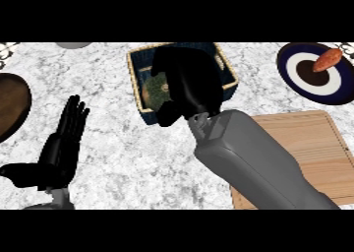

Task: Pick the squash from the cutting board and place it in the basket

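Now right hand [189, 83] over basket [138, 78]

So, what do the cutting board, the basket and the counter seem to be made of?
The cutting board looks like pale, matte wood: straight grain lines run across it. The basket seems woven from straw-coloured fibre, judging by its plaited rim, with a dark blue inside that may be cloth. The counter looks like polished stone, perhaps marble, white with grey mottling.
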You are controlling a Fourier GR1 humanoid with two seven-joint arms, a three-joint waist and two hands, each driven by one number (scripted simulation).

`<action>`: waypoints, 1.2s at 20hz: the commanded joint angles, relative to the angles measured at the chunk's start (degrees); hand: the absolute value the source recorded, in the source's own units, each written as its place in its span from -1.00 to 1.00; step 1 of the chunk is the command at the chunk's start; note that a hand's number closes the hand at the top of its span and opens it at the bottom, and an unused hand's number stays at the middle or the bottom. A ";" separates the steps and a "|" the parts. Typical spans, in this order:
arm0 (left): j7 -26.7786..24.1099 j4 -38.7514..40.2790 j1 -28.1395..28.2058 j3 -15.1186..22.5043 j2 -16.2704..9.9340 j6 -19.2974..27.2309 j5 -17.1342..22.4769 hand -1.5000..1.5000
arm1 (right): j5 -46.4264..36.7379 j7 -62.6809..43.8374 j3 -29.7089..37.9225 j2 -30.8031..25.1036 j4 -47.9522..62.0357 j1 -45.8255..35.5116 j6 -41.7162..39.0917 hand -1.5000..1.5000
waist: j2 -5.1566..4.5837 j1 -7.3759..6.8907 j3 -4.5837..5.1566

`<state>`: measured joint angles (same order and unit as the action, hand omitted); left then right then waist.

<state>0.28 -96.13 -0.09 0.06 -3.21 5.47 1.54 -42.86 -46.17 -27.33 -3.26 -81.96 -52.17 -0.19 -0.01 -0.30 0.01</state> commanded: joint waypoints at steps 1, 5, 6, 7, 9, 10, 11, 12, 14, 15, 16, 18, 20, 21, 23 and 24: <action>1.05 -5.55 4.50 3.11 1.74 0.99 -1.59 0.00 | -3.15 3.87 0.11 2.29 3.38 2.62 1.18 1.00 | 0.05 -0.24 -0.01; 4.08 -4.93 1.76 0.10 -0.18 -0.66 1.24 0.00 | -3.10 9.82 4.39 3.15 10.12 2.18 5.07 1.00 | -0.04 -0.28 0.00; -1.39 -3.58 5.15 2.77 1.61 0.10 -1.77 0.00 | -1.79 9.50 7.07 2.48 8.97 0.99 1.05 1.00 | 0.00 -0.17 0.00; 3.98 -3.71 -0.66 -1.16 -1.10 -0.01 0.27 0.00 | -2.91 13.45 5.91 2.41 10.91 4.87 5.44 1.00 | -0.07 -0.08 -0.01; 2.10 -2.04 0.82 0.87 0.81 0.45 -0.85 0.00 | -2.96 15.43 8.55 3.20 14.93 1.00 5.39 1.00 | -0.08 -0.26 0.00; 0.84 -3.41 2.28 1.63 1.18 0.68 -1.57 0.00 | -1.76 15.12 10.58 1.94 12.34 2.71 3.46 1.00 | -0.02 -0.11 -0.01; -1.26 -0.07 0.97 -0.40 0.18 -0.53 -0.41 0.00 | -2.80 14.88 10.35 3.21 13.35 2.22 4.05 1.00 | -0.04 -0.07 0.00; -0.41 3.15 -2.25 -1.16 -0.14 -0.64 -0.18 0.00 | -1.22 16.71 12.13 2.14 13.86 2.83 3.93 1.00 | -0.09 0.08 0.00; 2.37 -0.52 -1.94 -1.06 -1.01 -1.33 0.28 0.00 | -4.64 13.79 8.77 3.22 10.87 6.67 4.64 1.00 | 0.02 0.13 0.00; 0.39 1.09 -2.14 0.24 0.86 1.13 -2.16 0.00 | -4.30 12.96 12.29 2.33 11.01 5.56 5.50 1.00 | 0.00 0.24 0.00; 2.37 -1.88 -0.87 -0.68 -0.34 -0.48 -0.08 0.00 | -3.60 16.13 14.49 2.20 15.69 4.28 6.94 1.00 | -0.05 -0.14 -0.01; -0.14 -0.19 0.48 -0.59 0.25 -1.32 0.53 0.00 | -3.29 15.82 9.85 3.21 16.61 8.30 12.51 1.00 | -0.07 -0.28 0.00; 3.18 -2.33 -1.53 2.20 1.91 2.02 -3.17 0.00 | -2.11 20.33 15.76 1.81 22.94 2.15 6.22 -1.00 | -0.13 -0.31 -0.02; 3.39 -1.83 -1.16 0.19 -0.06 -0.78 -0.62 0.00 | -4.19 18.42 12.59 1.98 15.27 8.07 4.80 -1.00 | 0.03 0.13 -0.01; -0.24 2.32 -2.68 1.19 2.26 1.18 -2.37 0.00 | -1.99 22.49 12.97 3.21 27.52 1.55 11.71 -1.00 | -0.24 -0.60 0.00; -0.03 0.70 -1.60 -0.98 0.49 -0.12 -0.67 0.00 | -2.52 22.55 16.98 2.43 22.23 2.18 6.86 -1.00 | -0.05 -0.12 0.00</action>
<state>1.24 -96.21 -1.29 0.24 -2.32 5.59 0.44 -45.74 -26.66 -13.36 -0.80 -62.00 -48.36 7.04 -0.10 -0.48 0.00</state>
